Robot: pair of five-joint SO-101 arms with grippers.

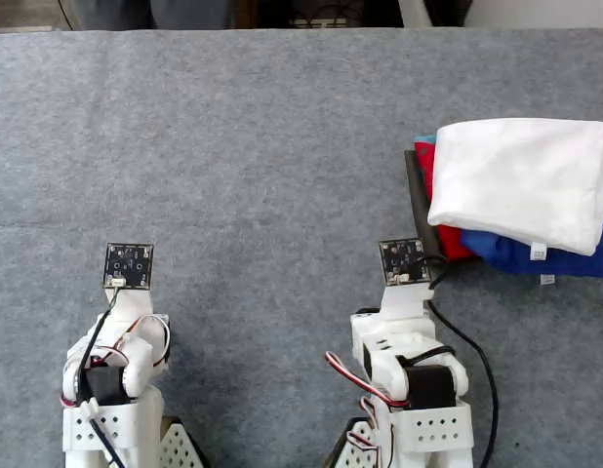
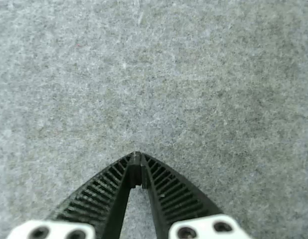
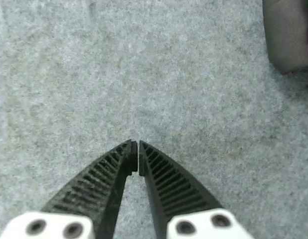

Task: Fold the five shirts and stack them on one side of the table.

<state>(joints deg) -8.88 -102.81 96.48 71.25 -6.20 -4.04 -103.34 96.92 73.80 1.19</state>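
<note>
A stack of folded shirts lies at the table's right edge: a white shirt on top, a blue one under it, a red one and a dark one showing at the stack's left side. A corner of the dark shirt shows in the right wrist view. My left gripper is shut over bare grey cloth, holding nothing. My right gripper is shut too, tips together over the cloth, a short way left of the stack. Both arms sit folded back at the near edge.
The grey felt table cover stretches wide between the arms and the far edge. A black cable runs from the right arm's wrist toward the near edge.
</note>
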